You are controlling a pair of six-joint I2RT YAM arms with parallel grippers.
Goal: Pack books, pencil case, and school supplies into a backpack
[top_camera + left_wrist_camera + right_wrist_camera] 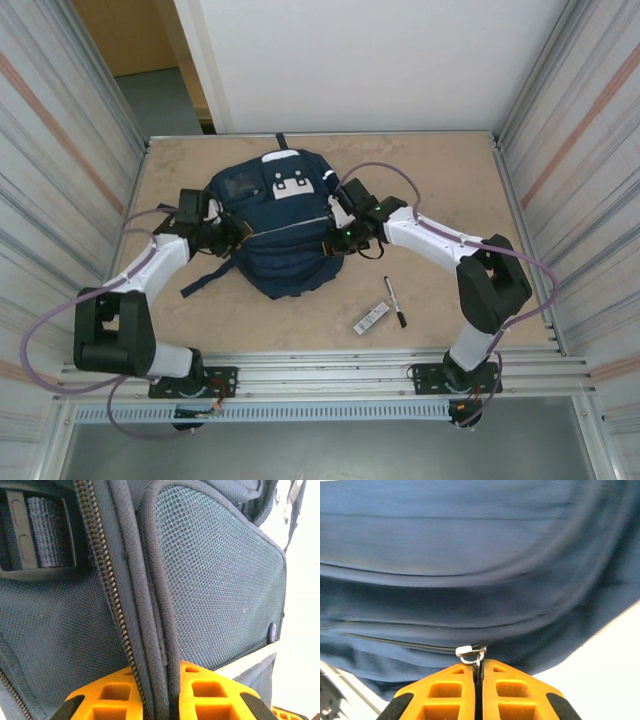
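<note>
The navy backpack (278,228) lies flat in the middle of the table, its grey front panel toward the far side. My left gripper (232,236) is at its left edge, shut on a thick piped seam of the backpack (155,645) beside a zipper track (107,590). My right gripper (333,222) is at the pack's right side, shut on the zipper pull, whose metal slider (470,654) shows right at the fingertips. On the table near the right arm lie a white pen with a black tip (395,302) and a small white-and-black bar (371,318). Books and pencil case are out of view.
A dark strap (207,280) trails off the pack's near-left corner onto the wooden table (440,190). Corrugated metal walls stand on both sides and a rail runs along the near edge. A black buckle (35,540) sits close to the left fingers.
</note>
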